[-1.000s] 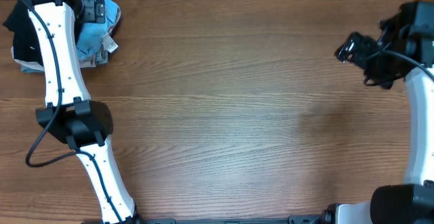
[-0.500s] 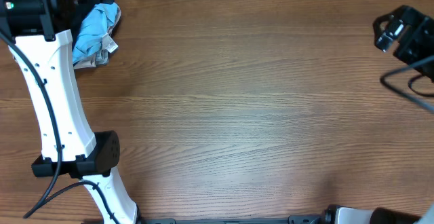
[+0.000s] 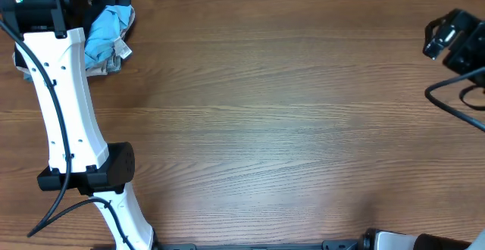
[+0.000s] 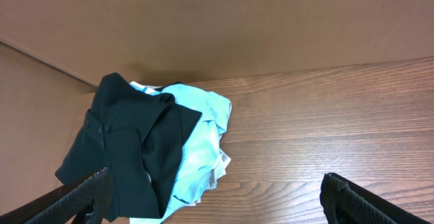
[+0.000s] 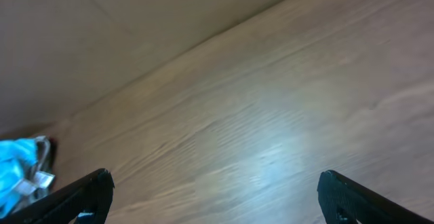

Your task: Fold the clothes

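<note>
The clothes, a crumpled black polo shirt (image 4: 129, 142), lie on a light-blue T-shirt (image 4: 200, 132) in the table's back left corner. My left gripper (image 4: 213, 197) hovers on the near side of this pile, open, its left fingertip (image 4: 91, 187) over the black fabric and nothing held. In the overhead view my left arm (image 3: 64, 91) hides the black shirt, and only the light-blue T-shirt (image 3: 106, 30) shows. My right gripper (image 5: 215, 187) is open over bare wood at the far right of the table, far from the pile.
The wooden table (image 3: 288, 129) stretches between the two arms. A brown wall (image 4: 217, 20) rises right behind the pile. My right arm's wrist (image 3: 455, 42) and its cable (image 3: 455, 98) sit at the right edge.
My left arm has swung up toward the back left corner over the pile. My right arm has pulled back to the table's right edge. Both grippers stayed open.
</note>
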Robot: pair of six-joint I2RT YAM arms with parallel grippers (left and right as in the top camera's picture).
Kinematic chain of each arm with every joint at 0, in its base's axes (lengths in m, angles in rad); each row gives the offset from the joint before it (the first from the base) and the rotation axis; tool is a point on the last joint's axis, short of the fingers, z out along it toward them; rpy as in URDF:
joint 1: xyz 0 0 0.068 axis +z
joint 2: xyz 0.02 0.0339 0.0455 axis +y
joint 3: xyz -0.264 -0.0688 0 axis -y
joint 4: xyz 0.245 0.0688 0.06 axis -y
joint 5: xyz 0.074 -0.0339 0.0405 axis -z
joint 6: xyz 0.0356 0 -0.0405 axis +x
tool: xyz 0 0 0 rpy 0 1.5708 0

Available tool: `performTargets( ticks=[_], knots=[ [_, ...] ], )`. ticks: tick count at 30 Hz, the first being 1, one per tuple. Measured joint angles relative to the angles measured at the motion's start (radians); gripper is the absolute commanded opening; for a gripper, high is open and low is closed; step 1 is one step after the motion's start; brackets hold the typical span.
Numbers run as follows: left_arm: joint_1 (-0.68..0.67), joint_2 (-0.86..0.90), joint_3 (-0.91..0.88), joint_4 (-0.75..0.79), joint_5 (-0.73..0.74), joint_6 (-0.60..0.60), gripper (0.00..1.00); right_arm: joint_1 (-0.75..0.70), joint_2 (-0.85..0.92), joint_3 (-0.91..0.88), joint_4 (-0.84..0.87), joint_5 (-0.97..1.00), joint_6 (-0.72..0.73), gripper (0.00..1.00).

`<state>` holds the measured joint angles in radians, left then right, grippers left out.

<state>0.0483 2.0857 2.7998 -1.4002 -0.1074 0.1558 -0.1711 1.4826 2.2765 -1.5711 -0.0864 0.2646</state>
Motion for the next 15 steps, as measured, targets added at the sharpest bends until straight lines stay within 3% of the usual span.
performTargets(
  ticks=[6,15],
  knots=[
    [0.0,0.0,0.0,0.0,0.0,0.0,1.0,0.147,-0.114,-0.282,0.306,0.097,-0.004,1.0],
    [0.0,0.0,0.0,-0.001,0.0,0.0,1.0,0.186,-0.592,-1.123,0.996,0.13,-0.004,1.0]
  ],
)
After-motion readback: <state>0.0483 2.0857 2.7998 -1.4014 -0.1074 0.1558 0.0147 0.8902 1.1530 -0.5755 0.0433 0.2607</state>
